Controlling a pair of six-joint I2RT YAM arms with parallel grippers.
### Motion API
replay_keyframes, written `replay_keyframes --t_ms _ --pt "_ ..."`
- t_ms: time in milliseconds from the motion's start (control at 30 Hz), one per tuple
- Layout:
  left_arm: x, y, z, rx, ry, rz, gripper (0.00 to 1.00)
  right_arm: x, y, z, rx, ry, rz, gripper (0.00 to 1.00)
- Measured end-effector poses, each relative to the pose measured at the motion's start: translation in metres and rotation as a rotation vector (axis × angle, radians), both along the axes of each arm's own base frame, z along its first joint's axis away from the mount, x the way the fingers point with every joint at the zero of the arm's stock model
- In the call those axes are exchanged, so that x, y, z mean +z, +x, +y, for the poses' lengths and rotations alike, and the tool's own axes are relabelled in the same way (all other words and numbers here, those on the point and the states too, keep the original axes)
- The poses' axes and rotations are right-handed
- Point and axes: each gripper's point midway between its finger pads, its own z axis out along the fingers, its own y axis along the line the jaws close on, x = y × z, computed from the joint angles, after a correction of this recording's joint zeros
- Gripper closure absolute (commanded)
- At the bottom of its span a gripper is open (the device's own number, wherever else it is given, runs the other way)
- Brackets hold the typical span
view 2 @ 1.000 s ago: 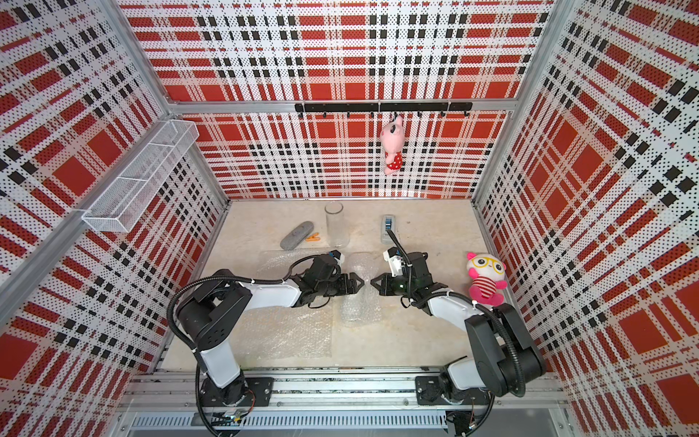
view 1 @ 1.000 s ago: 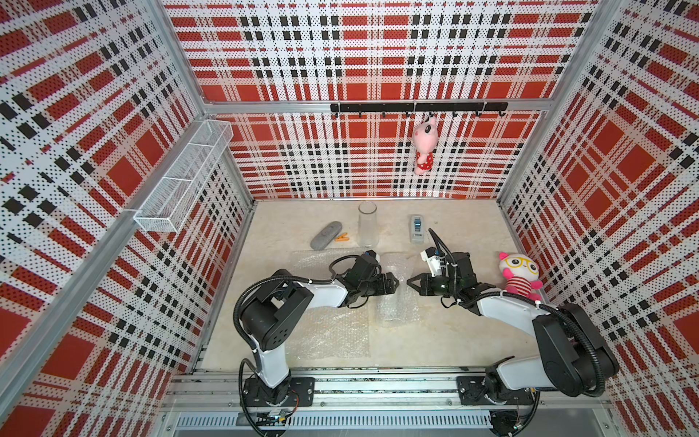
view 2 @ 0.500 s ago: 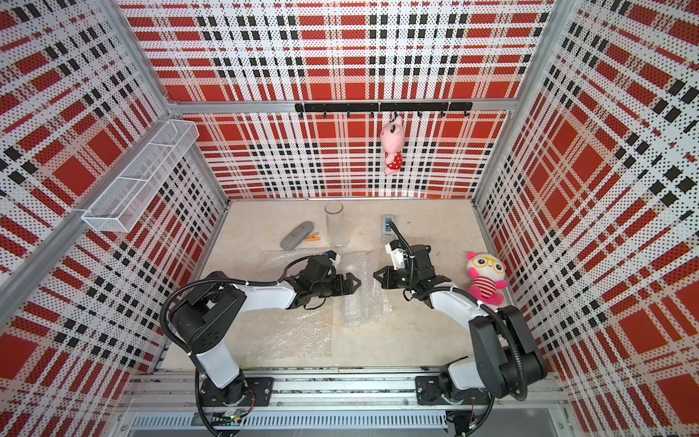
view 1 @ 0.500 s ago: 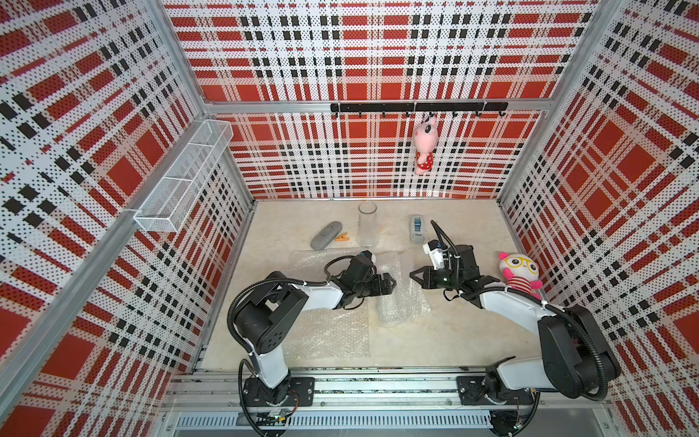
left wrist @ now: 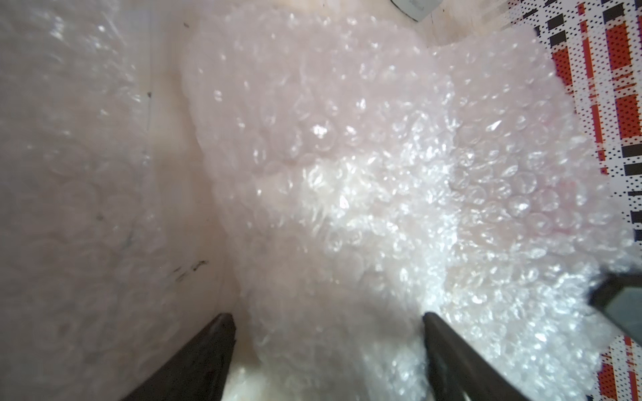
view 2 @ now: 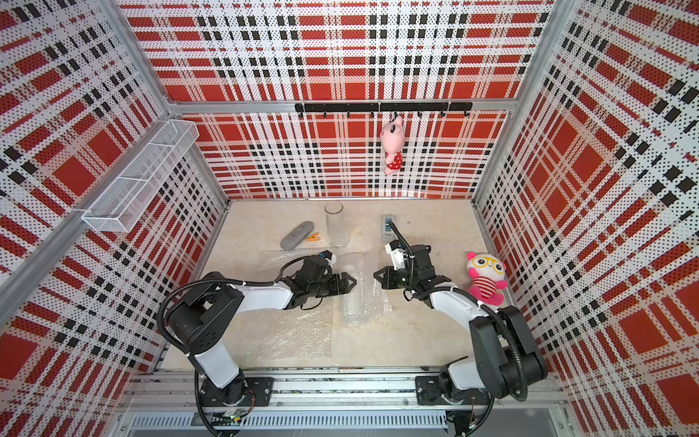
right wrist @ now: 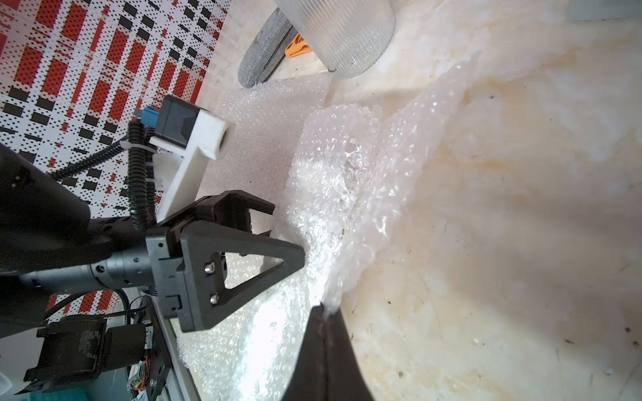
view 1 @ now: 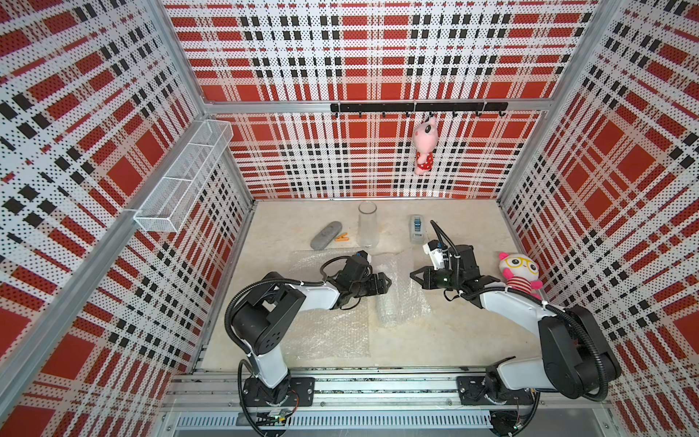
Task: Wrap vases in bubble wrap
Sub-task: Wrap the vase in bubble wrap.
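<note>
1. Two bubble wrap sheets (view 2: pixel 287 333) lie on the table (view 1: pixel 435 340): a flat sheet (view 1: pixel 325 333) under the left arm (view 1: pixel 314 297), a bundled sheet (view 1: pixel 401 302) between the grippers.
2. The left gripper (left wrist: pixel 326 317) is spread wide, fingers (left wrist: pixel 194 361) straddling the bundled sheet.
3. The right gripper (right wrist: pixel 323 324) is closed, pinching that sheet's edge.
4. The clear glass vase (view 1: pixel 368 225) stands upright farther back, apart from both grippers.

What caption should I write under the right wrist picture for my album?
Right pincer pinches the bubble wrap, with the open left pincer beside it.
</note>
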Motion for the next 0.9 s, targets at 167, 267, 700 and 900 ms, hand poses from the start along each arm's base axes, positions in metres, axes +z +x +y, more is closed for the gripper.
replay_keyframes --t_ms 167,267,700,900 --pt "0.0 0.0 0.0 0.002 -0.001 0.001 0.23 -0.012 0.006 -0.013 -0.047 -0.021 0.025 1.0" --pt "0.0 0.0 0.0 0.002 -0.001 0.001 0.26 -0.025 0.006 -0.021 -0.071 -0.028 0.054 1.0" --pt "0.001 0.003 -0.011 0.0 0.004 0.007 0.38 -0.015 -0.005 -0.01 -0.016 0.07 0.069 1.0" --pt "0.001 0.003 -0.017 -0.004 0.01 -0.001 0.39 -0.002 -0.009 0.009 0.026 0.125 0.052 1.0"
